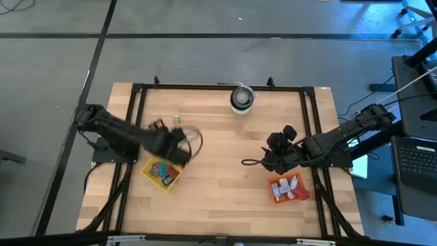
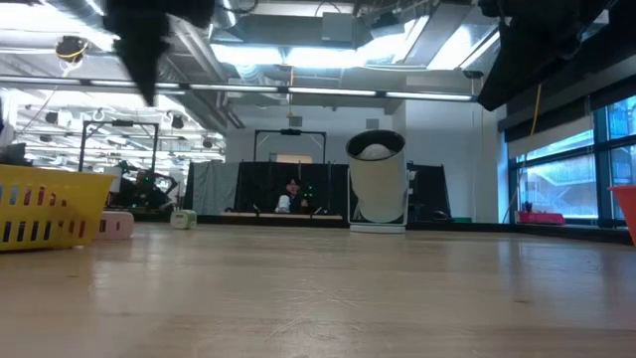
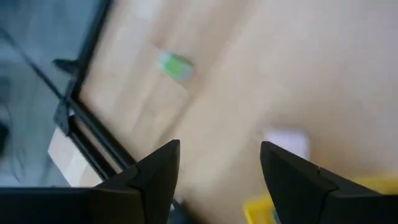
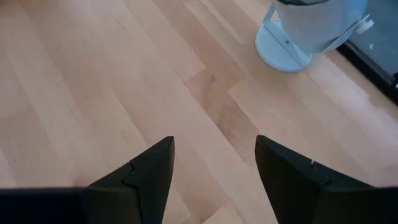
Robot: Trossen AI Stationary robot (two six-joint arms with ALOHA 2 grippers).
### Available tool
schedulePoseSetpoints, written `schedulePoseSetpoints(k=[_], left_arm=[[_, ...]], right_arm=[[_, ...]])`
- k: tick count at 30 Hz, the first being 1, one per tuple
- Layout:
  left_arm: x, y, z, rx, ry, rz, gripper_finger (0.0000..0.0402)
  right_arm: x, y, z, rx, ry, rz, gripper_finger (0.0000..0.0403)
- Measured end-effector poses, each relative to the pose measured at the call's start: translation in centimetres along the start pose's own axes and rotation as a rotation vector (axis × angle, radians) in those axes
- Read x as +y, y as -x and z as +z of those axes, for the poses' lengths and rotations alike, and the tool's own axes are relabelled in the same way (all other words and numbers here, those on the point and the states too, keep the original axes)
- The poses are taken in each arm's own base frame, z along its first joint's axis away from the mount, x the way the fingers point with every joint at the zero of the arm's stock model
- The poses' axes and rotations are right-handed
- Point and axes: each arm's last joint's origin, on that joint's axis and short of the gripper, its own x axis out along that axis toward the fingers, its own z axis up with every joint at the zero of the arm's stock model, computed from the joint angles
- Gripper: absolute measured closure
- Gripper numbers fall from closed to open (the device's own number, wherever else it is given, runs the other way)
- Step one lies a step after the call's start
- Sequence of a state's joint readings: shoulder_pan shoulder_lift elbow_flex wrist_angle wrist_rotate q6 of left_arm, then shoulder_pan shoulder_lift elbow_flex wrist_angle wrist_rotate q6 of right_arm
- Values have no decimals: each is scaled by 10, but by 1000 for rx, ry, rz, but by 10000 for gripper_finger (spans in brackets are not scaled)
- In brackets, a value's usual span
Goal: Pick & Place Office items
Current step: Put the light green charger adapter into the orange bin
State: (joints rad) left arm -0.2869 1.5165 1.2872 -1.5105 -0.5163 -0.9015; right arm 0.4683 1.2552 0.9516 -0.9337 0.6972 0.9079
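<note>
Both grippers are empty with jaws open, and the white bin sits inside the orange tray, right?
Not the bin. The high view shows the white bin standing alone at the table's far edge, away from the orange tray. Left gripper and right gripper are indeed open and empty.

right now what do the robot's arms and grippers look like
Both arms are dark, near-black jointed links coming in from the table's sides. The left gripper and the right gripper each end in two matte black, wedge-shaped fingers with angular, stepped edges. Thin black cables loop beside the left arm and trail on the wood by the right arm. No markings are visible.
</note>
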Motion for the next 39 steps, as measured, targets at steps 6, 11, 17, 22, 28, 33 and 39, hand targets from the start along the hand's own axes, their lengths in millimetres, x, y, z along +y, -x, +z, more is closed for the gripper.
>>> schedulePoseSetpoints(k=[6,11,17,22,28,33,39], left_arm=[[64,-27,41,-18,257,-40,183],[113,-52,68,-1,432,-199,186],[149,-85,81,89,602,-286,187],[146,-111,89,194,631,-306,183],[130,-145,97,326,590,-274,178],[130,-167,98,382,572,-190,180],[133,-183,99,416,576,-167,178]], right_arm=[[0,0,1,-11,36,-2,179],[1,0,1,-2,59,13,179],[1,0,1,-7,88,11,179],[2,0,1,-12,90,14,179],[4,4,-2,-33,110,17,179],[8,9,-6,-44,132,40,179],[13,15,-12,-51,153,71,179]])
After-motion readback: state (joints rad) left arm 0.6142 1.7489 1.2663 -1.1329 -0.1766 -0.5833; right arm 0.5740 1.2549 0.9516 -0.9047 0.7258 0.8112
